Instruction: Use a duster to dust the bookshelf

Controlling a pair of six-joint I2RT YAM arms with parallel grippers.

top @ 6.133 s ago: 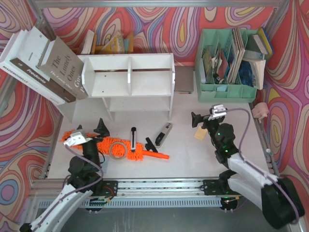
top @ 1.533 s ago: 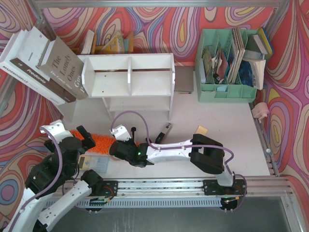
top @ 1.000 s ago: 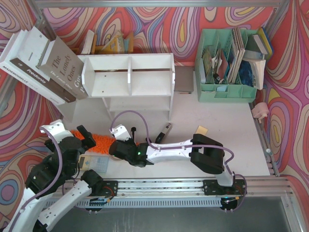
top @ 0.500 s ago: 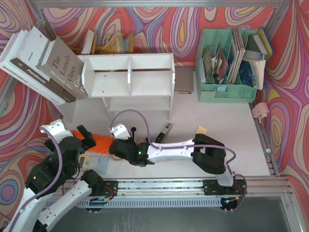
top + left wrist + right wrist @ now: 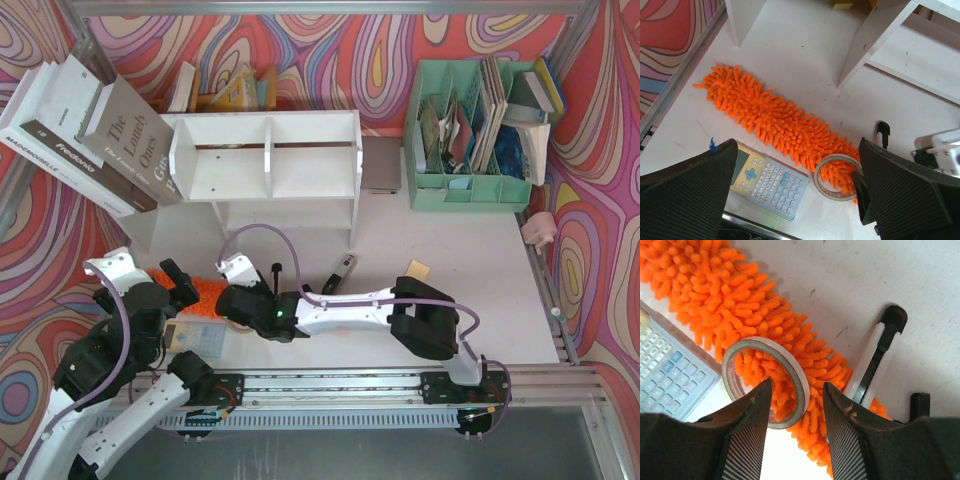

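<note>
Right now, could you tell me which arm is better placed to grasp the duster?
Probably right: the right pincer hovers low over the duster, straddling the rim of the tape roll; the left pincer hangs wide open, higher up.

You see a fluffy bright-orange chenille duster (image 5: 775, 122) on a plain white tabletop (image 5: 500, 300). Tape ring (image 5: 797, 375): beige outside, white inside. Calculator (image 5: 767, 182): grey w/ pale-blue keys. Wooden bookshelf (image 5: 265, 160): white. Slotted plastic organizer (image 5: 470, 190): mint-green. Backdrop walls (image 5: 330, 50): red, pink, yellow & blue swirls.

Staged robot-lab test cell, aluminium-profile frame (image 5: 330, 385), swirly multicoloured printed backdrop walls (image 5: 400, 40), white counter (image 5: 480, 300) dressed with stacked books (image 5: 90, 140), mint-green plastic file organizer (image 5: 470, 188)
</note>
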